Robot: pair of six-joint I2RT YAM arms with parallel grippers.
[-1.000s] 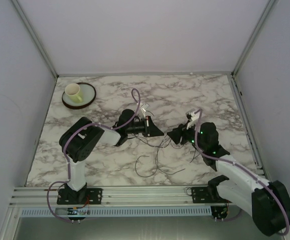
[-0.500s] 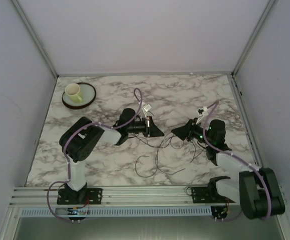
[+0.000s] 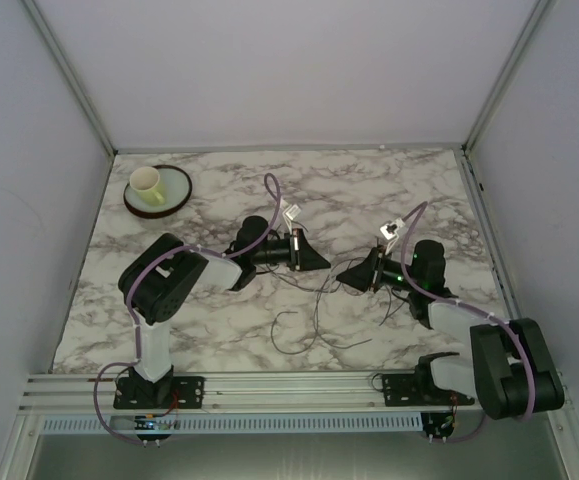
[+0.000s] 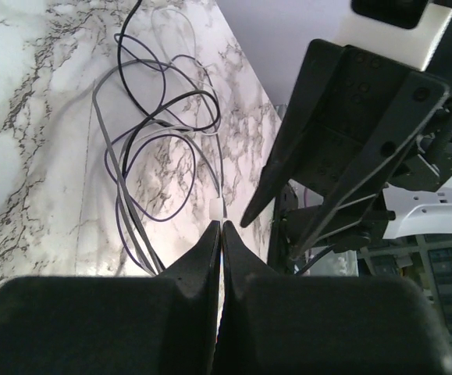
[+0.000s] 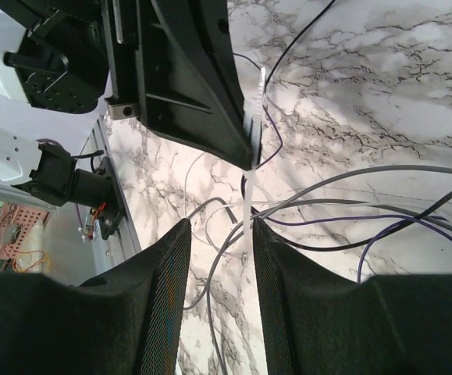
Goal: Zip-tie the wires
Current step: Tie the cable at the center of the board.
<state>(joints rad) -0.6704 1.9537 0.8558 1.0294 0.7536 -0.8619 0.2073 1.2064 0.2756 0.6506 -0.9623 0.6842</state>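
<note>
The task is judged to be at an early stage. The wires [image 4: 167, 137] are seen spread in loose loops on the worktop [image 3: 219, 310], between and just before the two grippers, and no closed tie is seen around them. The fingers of the left gripper [image 4: 220, 226] are clenched on one end of a pale zip tie [image 5: 247, 195]. The fingers of the right gripper [image 5: 222, 225] are parted, with the free tail of the tie between them but not pinched. The tail is probably to be taken, passed around the bunch, threaded and pulled tight. One zip tie is counted. The wires are several, dark, grey and purple, but their exact number cannot be told. One cup [image 3: 146, 182] on one plate [image 3: 174, 195] is seen at the far left.
</note>
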